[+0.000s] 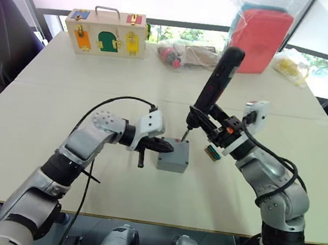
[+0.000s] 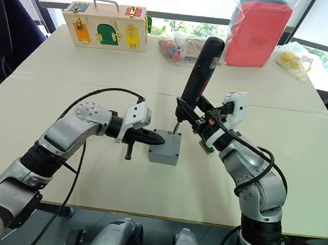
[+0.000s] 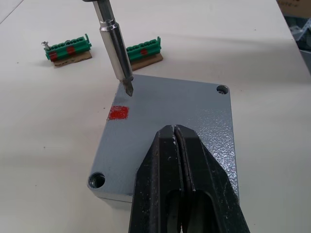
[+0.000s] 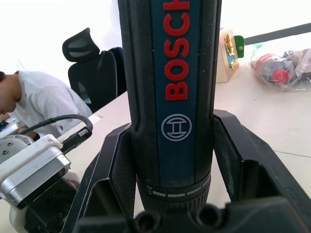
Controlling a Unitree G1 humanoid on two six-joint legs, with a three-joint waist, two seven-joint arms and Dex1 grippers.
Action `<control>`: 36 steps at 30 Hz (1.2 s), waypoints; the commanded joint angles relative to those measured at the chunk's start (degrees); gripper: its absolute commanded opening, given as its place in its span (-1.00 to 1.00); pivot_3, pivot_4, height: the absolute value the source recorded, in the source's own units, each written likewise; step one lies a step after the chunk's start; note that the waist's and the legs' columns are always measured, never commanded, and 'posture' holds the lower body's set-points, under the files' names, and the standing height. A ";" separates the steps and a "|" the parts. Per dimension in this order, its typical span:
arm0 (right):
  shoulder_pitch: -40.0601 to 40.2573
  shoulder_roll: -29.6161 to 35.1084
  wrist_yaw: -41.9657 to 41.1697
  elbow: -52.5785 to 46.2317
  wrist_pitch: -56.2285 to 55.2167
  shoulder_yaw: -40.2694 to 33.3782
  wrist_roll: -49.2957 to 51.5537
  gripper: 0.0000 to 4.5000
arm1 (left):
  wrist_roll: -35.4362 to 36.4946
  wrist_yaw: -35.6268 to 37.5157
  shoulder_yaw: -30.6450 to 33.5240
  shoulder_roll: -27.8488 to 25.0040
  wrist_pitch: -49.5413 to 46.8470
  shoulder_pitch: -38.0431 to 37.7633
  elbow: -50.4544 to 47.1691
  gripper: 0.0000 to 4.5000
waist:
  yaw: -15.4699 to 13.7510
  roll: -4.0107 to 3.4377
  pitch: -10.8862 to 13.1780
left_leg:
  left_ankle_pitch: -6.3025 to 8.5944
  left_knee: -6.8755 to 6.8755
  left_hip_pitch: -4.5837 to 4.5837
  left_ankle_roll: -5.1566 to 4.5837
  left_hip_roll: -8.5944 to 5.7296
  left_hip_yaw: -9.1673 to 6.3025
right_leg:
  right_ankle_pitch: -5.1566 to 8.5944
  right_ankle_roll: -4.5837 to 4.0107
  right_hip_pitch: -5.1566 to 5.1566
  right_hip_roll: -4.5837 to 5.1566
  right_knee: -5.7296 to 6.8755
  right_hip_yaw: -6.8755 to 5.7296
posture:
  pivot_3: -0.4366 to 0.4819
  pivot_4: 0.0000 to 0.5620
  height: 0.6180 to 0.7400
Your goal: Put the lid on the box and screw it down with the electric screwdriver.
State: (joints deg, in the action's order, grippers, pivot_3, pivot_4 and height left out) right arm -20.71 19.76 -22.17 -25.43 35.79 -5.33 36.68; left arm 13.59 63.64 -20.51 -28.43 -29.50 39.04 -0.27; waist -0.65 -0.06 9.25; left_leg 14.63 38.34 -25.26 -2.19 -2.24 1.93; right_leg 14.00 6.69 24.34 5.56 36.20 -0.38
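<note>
**Lid in place, first screw being approached**

The lid [image 3: 170, 116] is already seated on the box [image 1: 173, 159], which stands near the middle of the table [image 1: 44, 113]. The left gripper [image 3: 174, 133] is pressed flat on the lid with its two fingers closed together, nothing being held between them, so the box is kept steady. The electric screwdriver [image 1: 218, 81] is clamped firmly in the right gripper [image 4: 172, 160], tilted a little, with the bit [image 3: 116, 48] pointing down at the far corner of the lid, beside a small red mark [image 3: 118, 112]. The tip appears to touch the corner or to be just above it; this cannot be told with certainty.

The screwing step is judged to be in hand. For the next move, the bit must be centred on the corner hole and held upright before it is driven. Two other corner holes [image 3: 222, 90] are seen open. Two green connector strips [image 3: 68, 47] lie on the table to the right of the box
</note>
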 commanded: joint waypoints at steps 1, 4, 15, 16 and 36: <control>-0.27 0.73 -0.30 -1.72 -2.37 -1.98 -0.33 -0.17 | -0.29 0.05 -0.28 0.33 -0.67 -0.48 -0.37 -1.00 | -0.03 0.00 0.00 | 0.00 0.00 0.00 0.00 0.00 0.00 | 0.00 0.00 0.00 0.00 0.00 0.00 | -0.05 -0.47 1.00; -0.14 0.94 -0.14 -1.34 -2.55 -2.34 -0.81 -0.17 | -0.28 0.14 -0.19 0.38 -0.75 -0.52 -0.39 -1.00 | 0.01 0.00 0.00 | 0.00 0.00 0.00 0.00 0.00 0.00 | 0.00 0.00 0.00 0.00 0.00 0.00 | -0.05 -0.47 1.00; 0.76 1.60 -1.58 0.86 -4.52 -0.43 -4.53 -0.17 | -0.28 0.13 0.11 0.30 -0.87 -0.15 -0.06 -1.00 | 0.00 0.01 0.00 | 0.00 0.00 0.01 0.00 0.00 0.00 | 0.00 0.00 -0.01 0.00 0.00 0.00 | -0.05 -0.47 1.00; 0.84 1.61 -1.73 0.96 -4.56 -0.34 -4.65 -0.17 | -0.29 0.13 0.13 0.30 -0.87 -0.11 -0.01 -1.00 | 0.00 0.01 -0.01 | 0.00 0.00 0.02 0.00 0.00 -0.01 | 0.00 0.00 -0.02 0.00 0.00 0.00 | -0.05 -0.47 1.00; 8.11 3.13 -4.94 7.56 -9.87 9.87 -16.17 -0.17 | -0.52 -0.76 0.34 0.91 -1.08 -1.29 -0.12 -1.00 | -0.03 0.43 -0.69 | 0.32 -0.16 1.38 -0.48 0.00 -0.04 | 0.18 -0.04 -1.34 0.04 -0.21 0.01 | -0.05 -0.47 1.00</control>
State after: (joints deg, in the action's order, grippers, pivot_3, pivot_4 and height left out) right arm -15.62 22.56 -26.85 -22.46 22.84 2.03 22.49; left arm 13.09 63.15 -20.65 -27.77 -30.63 37.90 0.02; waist -0.68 0.37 8.56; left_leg 14.96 38.18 -23.80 -2.68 -2.24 1.89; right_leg 14.19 6.64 22.92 5.61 35.96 -0.36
